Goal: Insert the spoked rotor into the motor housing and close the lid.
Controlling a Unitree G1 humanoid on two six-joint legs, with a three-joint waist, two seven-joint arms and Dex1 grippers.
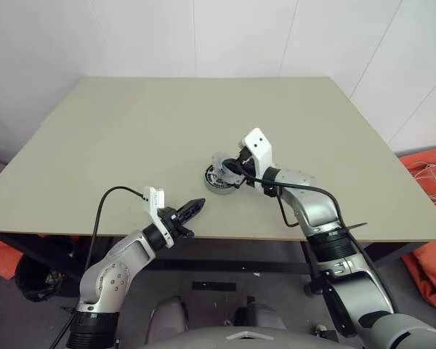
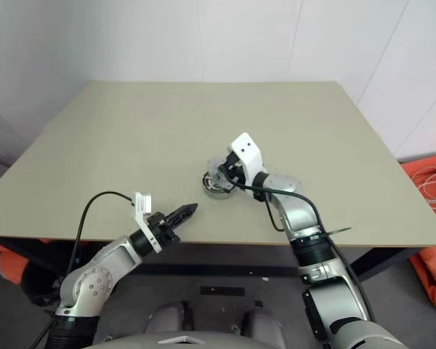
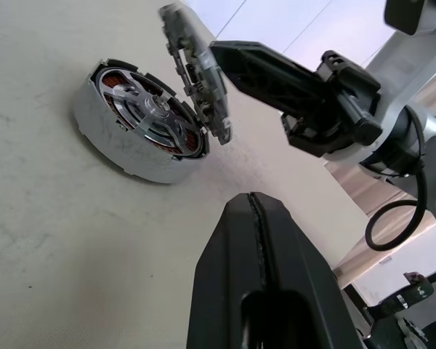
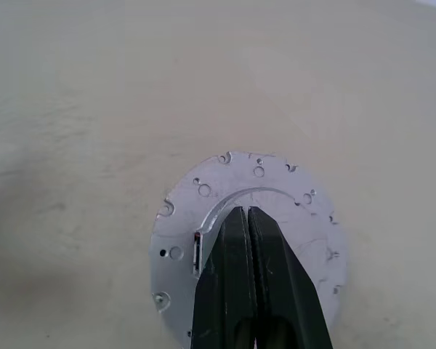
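The motor housing (image 1: pixel 219 179) sits on the beige table (image 1: pixel 131 138) a little right of centre and nearer the front edge than the back, with wide bare tabletop on every side. In the left wrist view the spoked rotor (image 3: pixel 154 116) already lies inside it, ringed by copper-brown windings. The lid (image 3: pixel 196 73) hangs tilted on edge just above the housing's far rim, pinched by the right gripper (image 3: pixel 221 62), whose two black fingers are pressed together on the disc's middle; whether lid and housing touch cannot be told. The right arm reaches forward and to the left over the table, its gripper angled slightly down. The left gripper (image 1: pixel 195 209), fingers closed on nothing, hovers level near the front edge, pointing forward and right toward the housing, well apart from it.
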